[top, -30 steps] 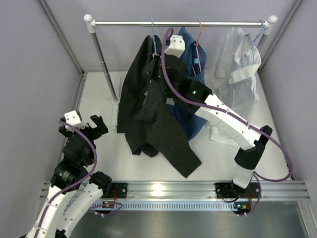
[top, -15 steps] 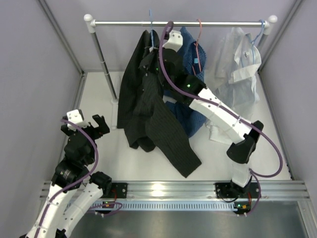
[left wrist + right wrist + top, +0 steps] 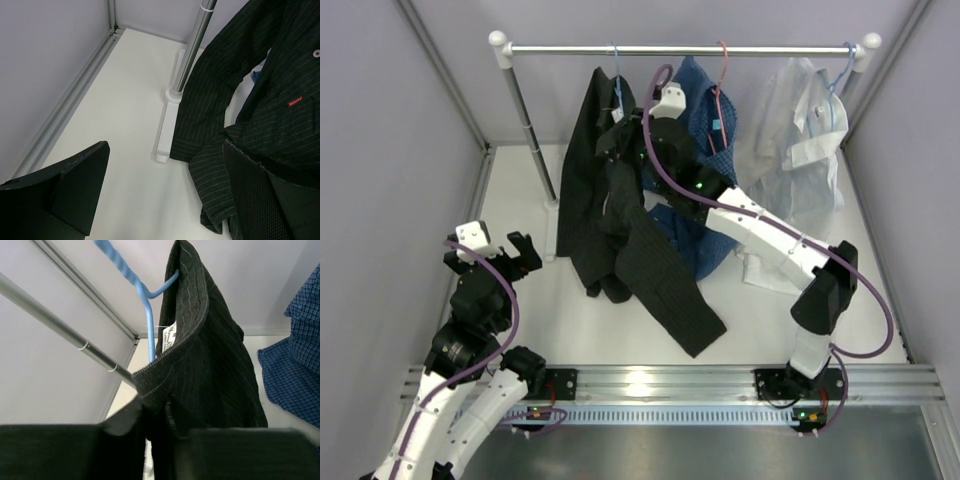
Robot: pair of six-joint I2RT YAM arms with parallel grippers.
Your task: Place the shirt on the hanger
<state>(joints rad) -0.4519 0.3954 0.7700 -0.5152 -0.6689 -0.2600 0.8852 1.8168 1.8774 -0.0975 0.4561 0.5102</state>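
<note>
The shirt (image 3: 610,215) hangs under the rail (image 3: 720,47), near its left end. Its collar is draped over the hanger (image 3: 148,305), whose hook reaches up to the rail. The white neck label (image 3: 171,335) shows inside the collar. The shirt's lower part trails onto the tabletop (image 3: 520,200) in front of the rail. The right pincer (image 3: 159,425) is clamped on the collar just below the rail. The left pincer (image 3: 165,155) is well away, to the front left of the rail's left post (image 3: 192,47), with its fingers spread apart and empty. A blue checked shirt (image 3: 705,110) and a white shirt (image 3: 800,130) hang further right along the rail.
</note>
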